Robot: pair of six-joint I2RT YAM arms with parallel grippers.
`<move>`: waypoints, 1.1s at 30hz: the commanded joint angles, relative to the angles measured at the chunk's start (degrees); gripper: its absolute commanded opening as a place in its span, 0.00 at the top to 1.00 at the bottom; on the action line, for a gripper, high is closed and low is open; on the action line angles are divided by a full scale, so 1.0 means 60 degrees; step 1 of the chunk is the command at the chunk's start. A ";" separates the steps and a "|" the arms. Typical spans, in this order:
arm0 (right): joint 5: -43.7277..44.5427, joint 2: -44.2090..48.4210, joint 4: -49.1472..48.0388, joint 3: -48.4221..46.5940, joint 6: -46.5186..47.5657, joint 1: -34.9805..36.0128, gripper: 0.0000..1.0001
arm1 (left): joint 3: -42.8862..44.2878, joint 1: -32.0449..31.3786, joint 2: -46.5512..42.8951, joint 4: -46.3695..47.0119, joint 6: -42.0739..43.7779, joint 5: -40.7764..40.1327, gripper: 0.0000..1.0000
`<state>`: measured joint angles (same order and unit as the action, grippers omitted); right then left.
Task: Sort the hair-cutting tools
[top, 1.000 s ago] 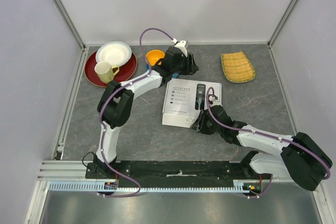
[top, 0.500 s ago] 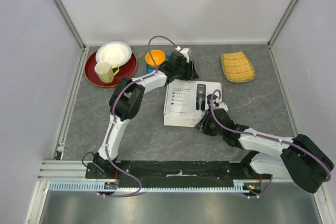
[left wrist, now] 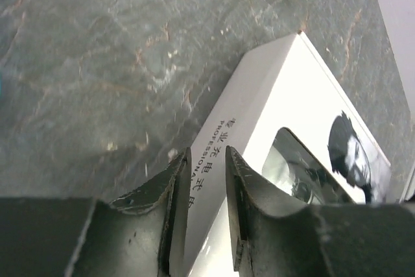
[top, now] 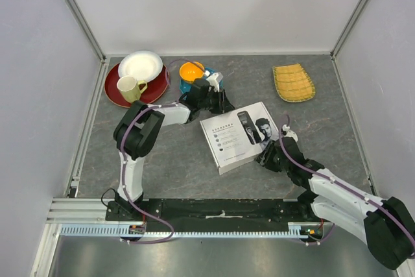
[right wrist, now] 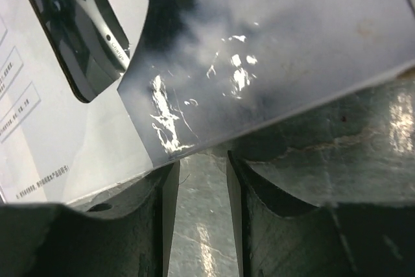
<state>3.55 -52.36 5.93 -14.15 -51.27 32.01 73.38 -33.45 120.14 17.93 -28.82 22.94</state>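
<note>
The white cardboard box [top: 243, 135] lies closed and skewed at the table's middle, with a printed clipper and a man's face on its lid. The clipper, combs, cylinder and cord themselves are out of view. My left gripper [top: 219, 103] sits low at the middle of the box's far edge. In the left wrist view its jaws [left wrist: 207, 154] stand slightly apart, with the box's side [left wrist: 259, 105] just beyond them and nothing between. My right gripper [top: 267, 158] is at the box's near right corner. In the right wrist view [right wrist: 201, 157] it is narrowly open over bare table, under the box's edge [right wrist: 272, 43].
At the back left stand a red plate [top: 117, 89] with a yellow mug [top: 131, 87] and a white plate [top: 141, 65]. An orange bowl [top: 191, 70] sits just behind the left gripper. A yellow ribbed dish [top: 293, 82] lies at the back right.
The box has swung round and shifted right and nearer, now showing the man's face. My left gripper has moved nearer and lower. My right gripper has moved right.
</note>
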 commanded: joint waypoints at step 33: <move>0.1213 -0.2431 0.0493 -0.3486 0.2289 -0.2550 0.60 | -0.7909 -0.0694 -0.8787 -0.2022 -0.0368 -0.2856 0.67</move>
<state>12.21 -61.17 13.04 -32.82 -40.05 18.59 24.62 -37.47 68.40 10.59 -32.75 8.47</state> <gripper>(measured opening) 0.455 0.335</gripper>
